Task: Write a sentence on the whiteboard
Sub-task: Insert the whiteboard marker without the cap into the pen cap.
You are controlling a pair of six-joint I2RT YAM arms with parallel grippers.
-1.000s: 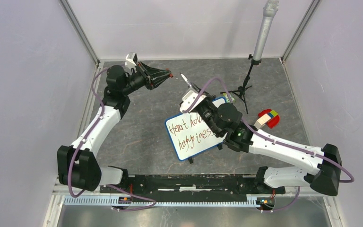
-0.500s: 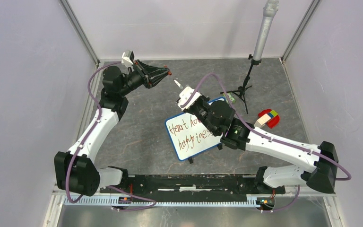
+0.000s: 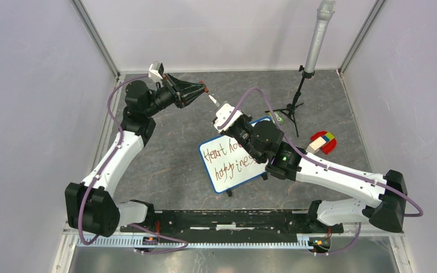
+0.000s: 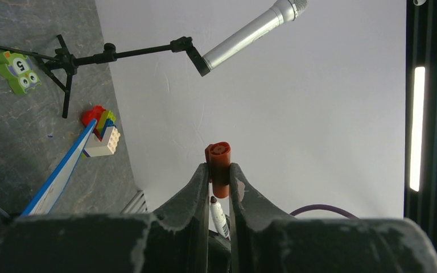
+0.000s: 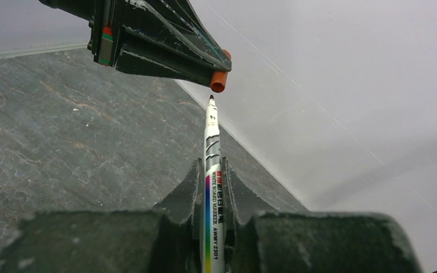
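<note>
The whiteboard lies tilted at the table's centre, and its blue edge also shows in the left wrist view. The sentence runs in reddish-brown letters over two lines; my right arm hides its right end. My right gripper is shut on a white marker, held up behind the board. Its dark tip points at an orange-red cap. My left gripper is shut on that cap. A small gap separates tip and cap mouth.
A microphone on a black tripod stands at the back right. A stack of coloured toy bricks lies right of the board, and a green card marked 5 lies near the tripod. Pale walls enclose the table.
My right arm has moved the marker slightly left, its tip still close to the cap. The left gripper has barely shifted. Both grips are unchanged.
</note>
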